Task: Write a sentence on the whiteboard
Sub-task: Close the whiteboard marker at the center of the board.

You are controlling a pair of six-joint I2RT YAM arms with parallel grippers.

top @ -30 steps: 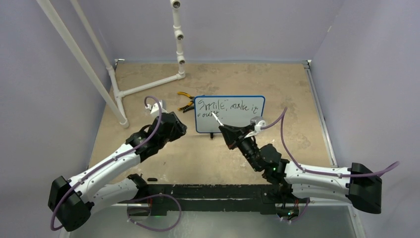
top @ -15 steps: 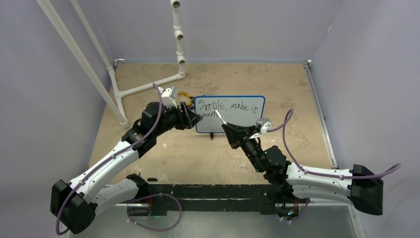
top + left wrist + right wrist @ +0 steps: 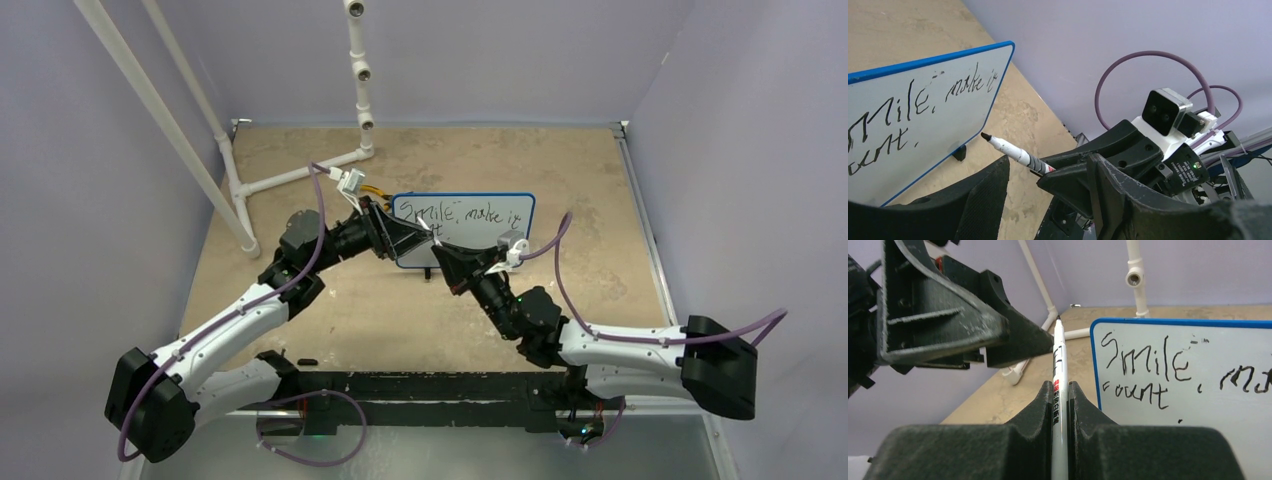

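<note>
The small white board with a blue frame [image 3: 480,238] stands mid-picture on the tan desk [image 3: 590,200], black words [image 3: 1143,365] written on it. By its left side, the right fingers [image 3: 1038,410] pinch a white marker pen [image 3: 1058,365]. The left fingers [image 3: 983,200] stand apart, empty, near the pen's tip.

The whiteboard [image 3: 490,240] is standing on the table [image 3: 580,180], the sentence [image 3: 462,213] running across its near face. The left jaws are hovering just before its left edge. The right jaws, nearer, are pointing a marker [image 3: 1058,360] toward them. A pipe frame [image 3: 300,175] is standing far left.
</note>
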